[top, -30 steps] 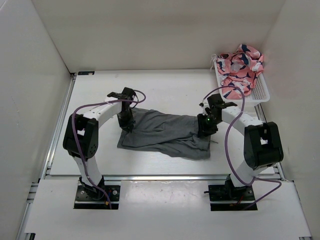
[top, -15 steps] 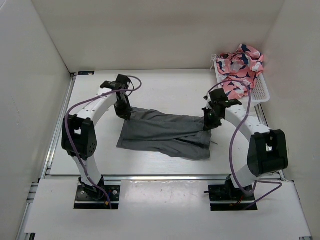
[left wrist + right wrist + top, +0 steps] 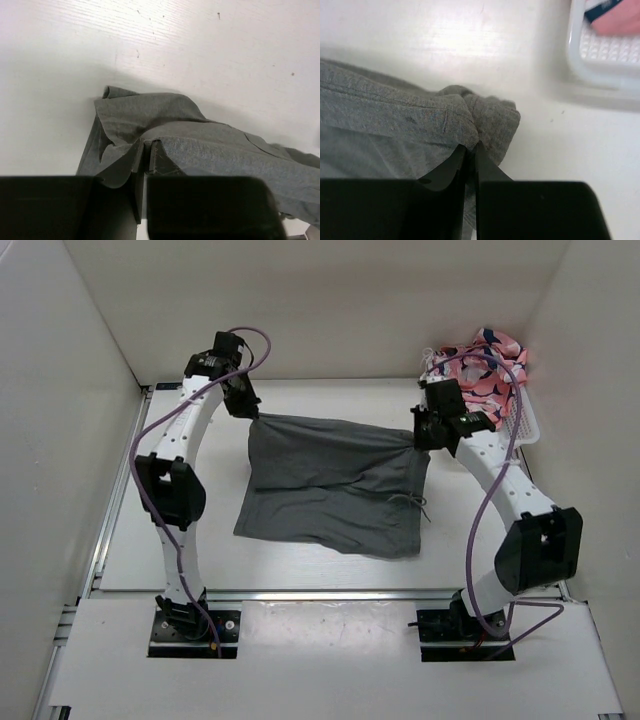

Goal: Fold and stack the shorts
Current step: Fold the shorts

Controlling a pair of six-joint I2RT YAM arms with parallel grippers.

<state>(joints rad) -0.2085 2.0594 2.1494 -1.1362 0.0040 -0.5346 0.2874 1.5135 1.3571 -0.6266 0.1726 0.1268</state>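
Over the white table (image 3: 330, 400), left pincer (image 3: 250, 412) and right pincer (image 3: 422, 436) each clamp a far corner of the shorts (image 3: 330, 485), likely to spread them for folding.

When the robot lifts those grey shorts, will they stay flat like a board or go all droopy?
Probably droopy: the shorts drape down from the left gripper and right gripper and bunch at each pinch. Likely light too, since two small corner pinches hold the far edge up.
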